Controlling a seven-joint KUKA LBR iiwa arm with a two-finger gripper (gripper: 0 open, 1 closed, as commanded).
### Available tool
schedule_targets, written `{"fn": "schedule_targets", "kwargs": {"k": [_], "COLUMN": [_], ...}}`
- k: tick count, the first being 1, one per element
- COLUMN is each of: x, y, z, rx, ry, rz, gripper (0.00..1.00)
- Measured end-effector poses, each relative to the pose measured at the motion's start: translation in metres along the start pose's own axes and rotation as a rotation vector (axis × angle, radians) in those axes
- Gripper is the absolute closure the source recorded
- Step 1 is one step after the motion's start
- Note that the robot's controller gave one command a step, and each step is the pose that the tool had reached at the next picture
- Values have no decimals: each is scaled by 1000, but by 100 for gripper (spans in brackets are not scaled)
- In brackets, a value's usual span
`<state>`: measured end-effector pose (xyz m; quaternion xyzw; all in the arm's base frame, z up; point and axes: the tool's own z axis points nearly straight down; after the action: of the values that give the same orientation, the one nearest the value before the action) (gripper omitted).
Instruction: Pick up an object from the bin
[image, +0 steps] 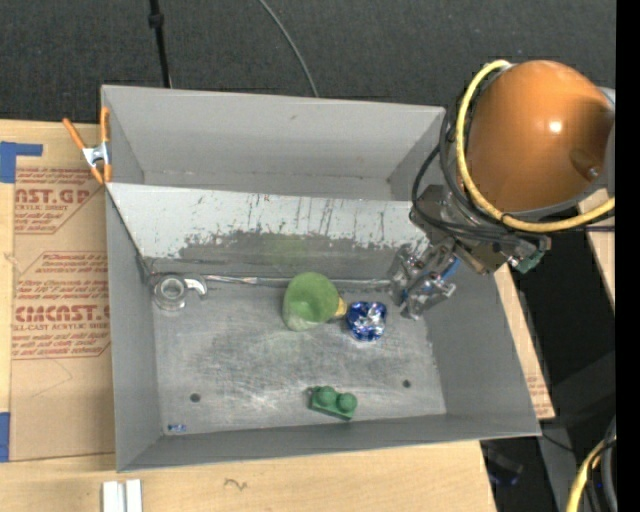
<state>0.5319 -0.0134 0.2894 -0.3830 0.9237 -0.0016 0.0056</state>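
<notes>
My gripper (420, 290) hangs at the right side of the bin, its metal fingers pointing down and to the left, with nothing seen between them. Just left of and below the fingertips lies a small blue-and-white crumpled thing (366, 321) on the bin floor. Beside that, further left, rests a light green rounded cup-like thing (309, 300) with a bit of yellow at its right edge. The gripper is apart from both.
A small dark green knobbed piece (333, 402) lies near the front wall. A clear ring-shaped thing (172, 291) sits at the far left of the floor. The orange dome and cables of the arm stand over the bin's right rim.
</notes>
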Motion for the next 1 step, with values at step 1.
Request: {"fn": "schedule_targets", "kwargs": {"k": [1], "x": [6], "y": [1], "z": [24], "rx": [-9], "ry": [7], "rz": [-214], "gripper": [100]}}
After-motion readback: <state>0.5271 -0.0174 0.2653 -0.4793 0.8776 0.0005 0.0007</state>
